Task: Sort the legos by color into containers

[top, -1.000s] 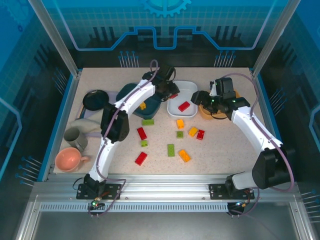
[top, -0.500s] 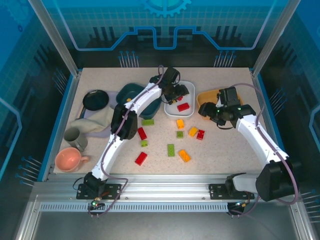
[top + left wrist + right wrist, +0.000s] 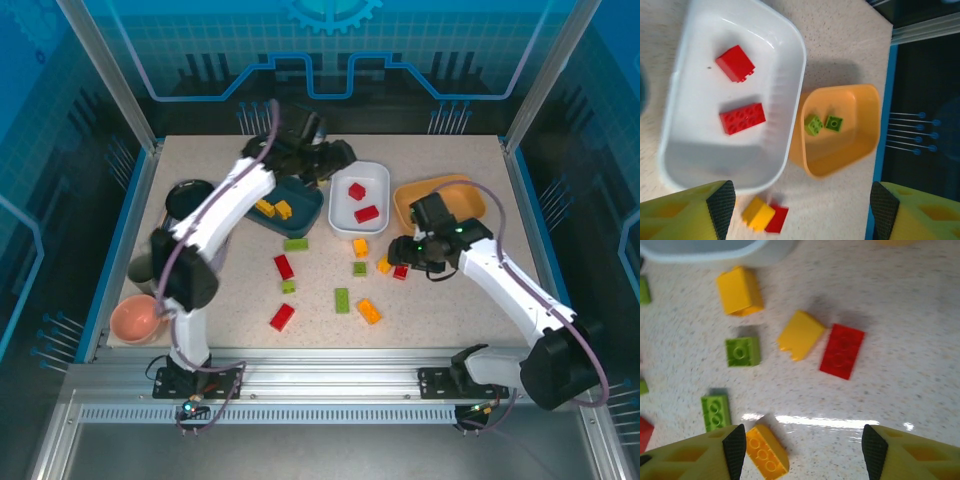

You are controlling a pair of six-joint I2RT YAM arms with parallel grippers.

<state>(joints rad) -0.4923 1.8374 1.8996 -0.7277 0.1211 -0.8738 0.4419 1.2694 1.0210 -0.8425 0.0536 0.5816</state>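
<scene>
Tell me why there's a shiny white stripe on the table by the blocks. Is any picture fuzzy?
Right wrist view: the stripe is lamp light bouncing off the glossy table, and the red block and its neighbours look slightly soft. Left wrist view: crisp, with a grey shadow next to the white tray. Top view: even light, only the moving left arm fuzzy.

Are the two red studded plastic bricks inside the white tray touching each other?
Apart. The left wrist view shows bare floor of the white plastic tray between the smaller red brick and the longer red brick.
</scene>
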